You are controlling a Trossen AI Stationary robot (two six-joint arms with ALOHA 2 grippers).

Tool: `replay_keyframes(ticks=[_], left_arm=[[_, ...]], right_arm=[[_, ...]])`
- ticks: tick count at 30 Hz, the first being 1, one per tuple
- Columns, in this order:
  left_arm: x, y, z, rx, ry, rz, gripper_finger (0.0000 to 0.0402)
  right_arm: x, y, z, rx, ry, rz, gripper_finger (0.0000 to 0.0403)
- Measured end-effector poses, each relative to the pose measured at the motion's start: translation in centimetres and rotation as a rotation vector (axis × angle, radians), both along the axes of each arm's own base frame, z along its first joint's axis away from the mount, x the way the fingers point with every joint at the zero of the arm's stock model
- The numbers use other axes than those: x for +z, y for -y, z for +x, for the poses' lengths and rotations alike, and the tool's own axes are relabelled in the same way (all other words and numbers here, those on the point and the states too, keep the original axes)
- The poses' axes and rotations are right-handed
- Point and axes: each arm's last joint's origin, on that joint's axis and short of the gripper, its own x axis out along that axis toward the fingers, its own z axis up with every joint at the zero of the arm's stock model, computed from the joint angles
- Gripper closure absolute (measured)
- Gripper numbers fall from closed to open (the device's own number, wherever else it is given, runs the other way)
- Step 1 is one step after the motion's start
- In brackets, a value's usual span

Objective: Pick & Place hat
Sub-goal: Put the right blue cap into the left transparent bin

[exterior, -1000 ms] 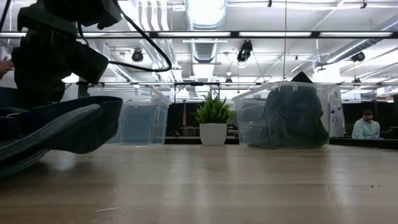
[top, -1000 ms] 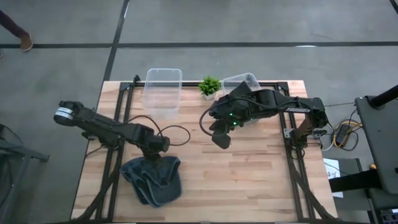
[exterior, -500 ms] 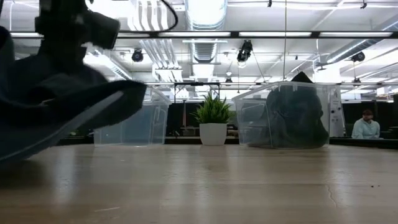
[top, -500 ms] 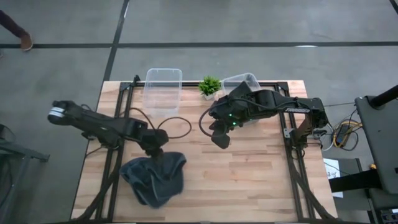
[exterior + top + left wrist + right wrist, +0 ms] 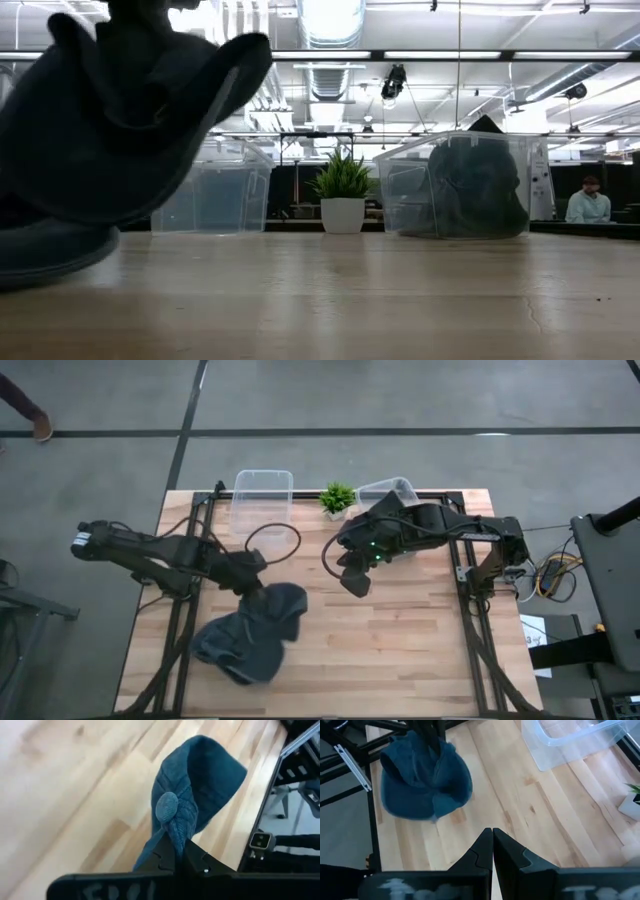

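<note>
Left claw [image 5: 256, 586] is pinched tight on the crown of the blue hat [image 5: 252, 637], right beside the little top button, as the left wrist view shows. The hat hangs below and in front of the claw, mostly off the desk [image 5: 420, 650], its lower folds trailing toward the front left corner; whether the lowest fold touches the wood I cannot tell. Its long axis runs from the claw diagonally toward that front left corner.

The move that matters: the empty clear bin [image 5: 262, 506] lies straight back from the claw, at the back edge left of centre, near at hand, so I'd judge a carry toward the back edge comes next. The left arm is the nearer one and already has the load. Right claw [image 5: 356, 584] hovers mid-desk, fingers closed on nothing, waiting.

Counting up: one hat in hand; two clear bins, the second bin [image 5: 388, 490] at the back edge right of centre holding something dark; one small potted plant [image 5: 337, 499] between them; two arms.
</note>
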Motion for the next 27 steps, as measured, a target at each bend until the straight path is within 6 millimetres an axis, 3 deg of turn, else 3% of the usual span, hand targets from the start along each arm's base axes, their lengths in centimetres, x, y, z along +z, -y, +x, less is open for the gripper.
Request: replay_keyframes(ticks=[14, 27], left_arm=[[8.7, -0.8, -1.2, 0.057, 0.244, 0.186, 0.0401], [14.8, -1.5, -3.4, 0.112, 0.442, 0.261, 0.0401]], right_arm=[[0.5, 0.3, -0.5, -0.051, 0.023, -0.062, 0.0394], [0.9, -0.1, -0.1, -0.092, 0.083, -0.137, 0.0394]])
